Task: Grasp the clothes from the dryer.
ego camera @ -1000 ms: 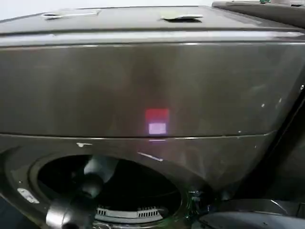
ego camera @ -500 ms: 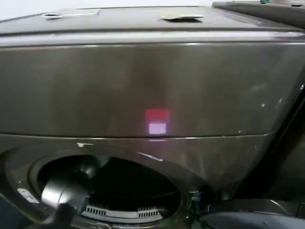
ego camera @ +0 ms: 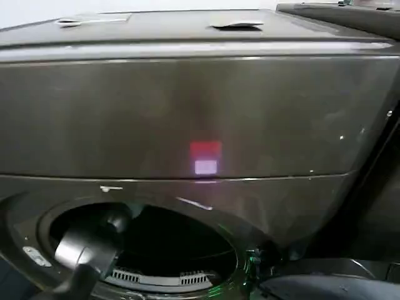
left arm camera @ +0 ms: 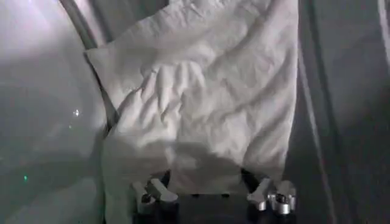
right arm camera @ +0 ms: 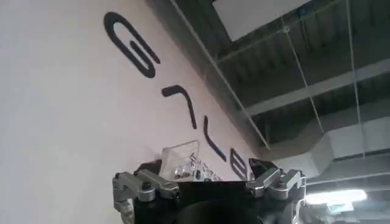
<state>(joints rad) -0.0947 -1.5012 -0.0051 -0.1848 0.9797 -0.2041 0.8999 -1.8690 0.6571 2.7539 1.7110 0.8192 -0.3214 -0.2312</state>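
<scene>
The dryer (ego camera: 200,112) is a dark bronze-grey machine, and its round porthole (ego camera: 156,244) stands open at the lower left of the head view. My left arm (ego camera: 84,253) reaches into the drum. Inside, the clothes (left arm camera: 207,97) appear as a crumpled pale grey-white fabric lying against the drum wall. My left gripper (left arm camera: 210,195) is open, its fingertips spread wide on either side of the fabric's near edge. My right gripper (right arm camera: 209,182) is open and holds nothing, aimed up at a white wall with dark lettering.
A dark curved door edge (ego camera: 325,284) sits right of the porthole. The top of a second machine (ego camera: 337,9) shows at the back right. A pale ribbed strip (ego camera: 156,278) lines the porthole's lower rim. The grey drum wall (left arm camera: 42,109) curves close beside the fabric.
A second ago my left arm's grey link stood lower, at the porthole's bottom edge; it has since moved up. Over the last half second it has barely moved.
</scene>
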